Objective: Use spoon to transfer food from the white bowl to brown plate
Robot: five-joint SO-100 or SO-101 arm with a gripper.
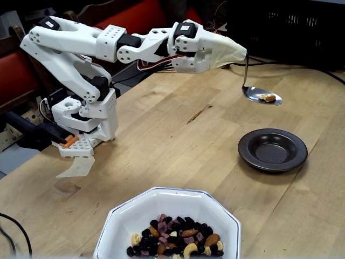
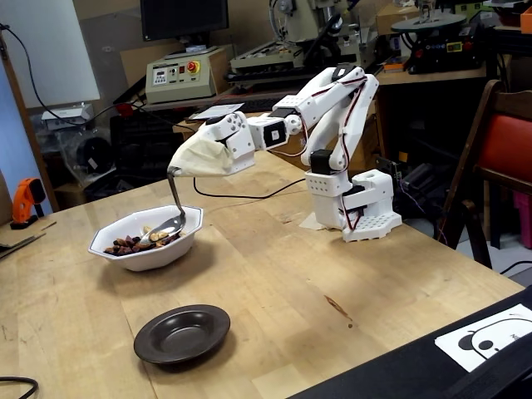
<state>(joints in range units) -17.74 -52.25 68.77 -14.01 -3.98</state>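
Observation:
My gripper [image 1: 240, 54] is wrapped in a white cover, and the spoon's handle runs into it. In this fixed view the silver spoon [image 1: 261, 95] hangs level above the table, beyond the brown plate [image 1: 272, 150], with a tan piece of food [image 1: 267, 97] in it. The white bowl [image 1: 161, 193] stands at the near edge with trail mix [image 1: 178, 240]. In the other fixed view my gripper [image 2: 176, 169] holds the spoon [image 2: 169, 225] in front of the white bowl [image 2: 150, 252], and the brown plate [image 2: 183, 333] lies empty in front.
The arm's white base [image 1: 83, 127] stands at the table's left. A black crate [image 1: 285, 27] and cables lie behind. The other fixed view shows a panda sheet [image 2: 490, 337] at the front right, an orange tool [image 2: 29, 199] far left, and a chair at right.

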